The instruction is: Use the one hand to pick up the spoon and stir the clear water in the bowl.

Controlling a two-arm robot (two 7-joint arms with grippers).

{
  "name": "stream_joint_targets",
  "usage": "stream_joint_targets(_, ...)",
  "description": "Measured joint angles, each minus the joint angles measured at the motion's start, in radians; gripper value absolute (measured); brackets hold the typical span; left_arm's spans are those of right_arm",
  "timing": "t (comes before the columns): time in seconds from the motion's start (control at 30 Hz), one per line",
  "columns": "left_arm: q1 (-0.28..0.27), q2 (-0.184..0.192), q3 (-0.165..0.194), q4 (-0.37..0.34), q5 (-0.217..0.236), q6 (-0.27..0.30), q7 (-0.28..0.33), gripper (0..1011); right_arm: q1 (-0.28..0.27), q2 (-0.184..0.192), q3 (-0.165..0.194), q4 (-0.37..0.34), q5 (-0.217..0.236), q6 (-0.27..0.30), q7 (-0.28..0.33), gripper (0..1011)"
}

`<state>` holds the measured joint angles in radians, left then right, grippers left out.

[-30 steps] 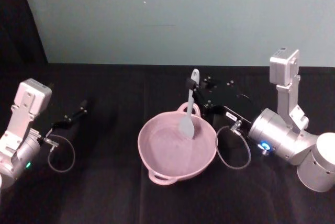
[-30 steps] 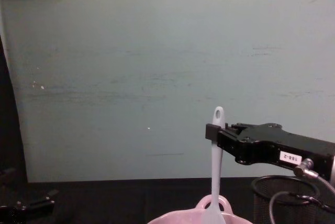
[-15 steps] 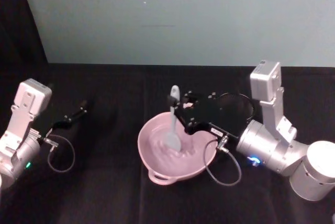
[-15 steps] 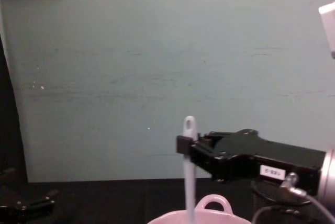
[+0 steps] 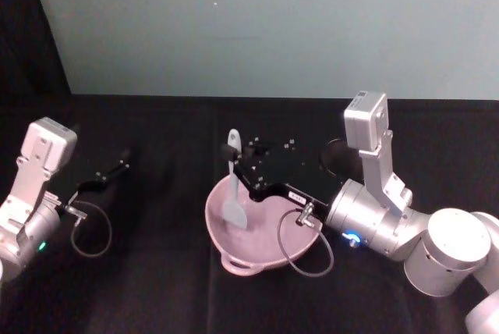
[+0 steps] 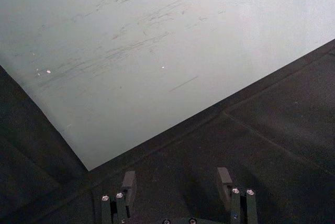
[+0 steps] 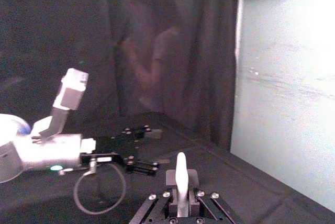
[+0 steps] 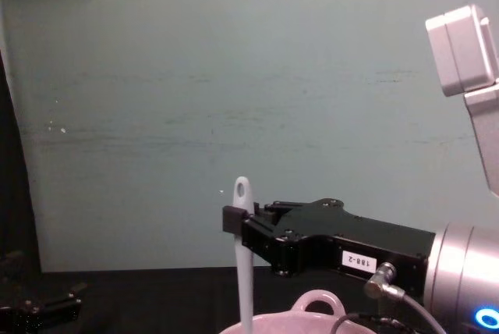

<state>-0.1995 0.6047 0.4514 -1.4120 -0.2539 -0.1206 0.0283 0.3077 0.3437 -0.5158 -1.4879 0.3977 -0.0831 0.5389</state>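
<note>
- Stirring looks to be under way — the right gripper [image 5: 236, 168], reaching in over the bowl [image 5: 257, 246] at the middle of the black table [image 5: 156, 287], is clamped on the spoon [image 5: 233, 193] just below the oval hole at the handle's end
- The spoon stands upright with its paddle head down inside the pink bowl, on the side nearer the robot's left. Whether the head touches the bottom cannot be told, and the water is too clear to make out
- Judged from this, the pick-up is done and the spoon is in the bowl. What is left is the stirring itself — sweeping the head round inside the rim without nudging the bowl or slopping water
- The left gripper [image 6: 177, 179] sits parked well apart, over the table's left side, its fingers spread wide with nothing between them
- A small white label [image 8: 358, 260] on the right gripper's black body appears to read "188-2"; no brand name or other writing is legible
</note>
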Motion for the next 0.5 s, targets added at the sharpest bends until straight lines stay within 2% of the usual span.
stream_joint_targets(0.23, 0.0, 0.0, 0.0, 0.0, 0.0, 0.0, 0.0, 1005, 0.022, -0.009, 0.028, 0.054, 0.01, -0.009, -0.017, 118)
stream_joint_targets(0.5, 0.0, 0.0, 0.0, 0.0, 0.0, 0.0, 0.0, 1005, 0.021, 0.015, 0.074, 0.065, 0.015, -0.011, -0.037, 118)
